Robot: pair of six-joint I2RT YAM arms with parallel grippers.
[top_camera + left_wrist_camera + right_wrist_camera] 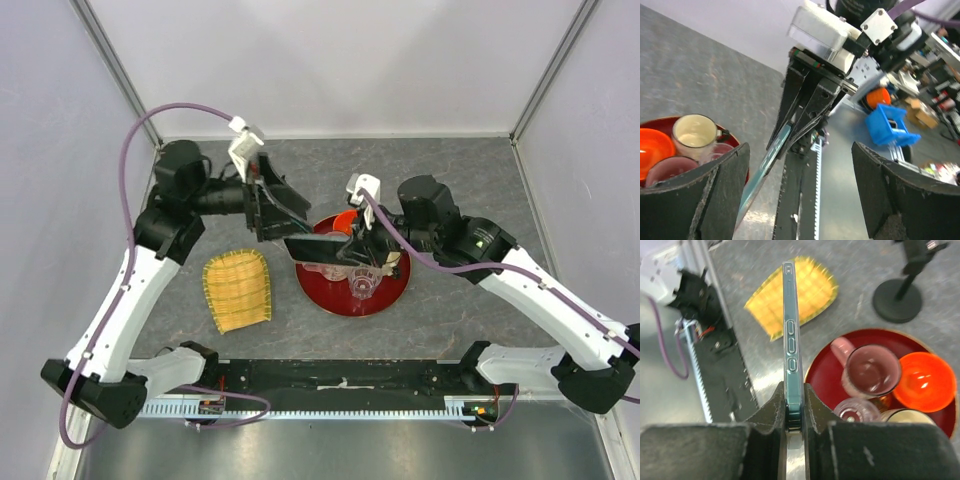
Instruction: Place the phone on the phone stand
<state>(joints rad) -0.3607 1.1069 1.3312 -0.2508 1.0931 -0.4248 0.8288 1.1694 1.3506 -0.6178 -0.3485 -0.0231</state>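
You were mid-carry, your right gripper (791, 400) pinching the phone (791, 340) edgewise over the red tray's (819, 374) edge, left gripper (800, 187) spread wide, and next needed to hand it over to the left gripper.

This looks like a robotics lab cell rather than a home or shop. Plain white panels (330, 60) held in aluminium posts (108, 55) box in a grey table (480, 170). Two white-and-black robot arms (115, 310) are bolted to a black rail (340, 375) along its near edge, with a purple cable (185, 104) looping loose above one of them. Beyond the cell, the left wrist view catches blurred benches crowded with what may be cardboard boxes (920, 112) and a blue plastic part (888, 125).
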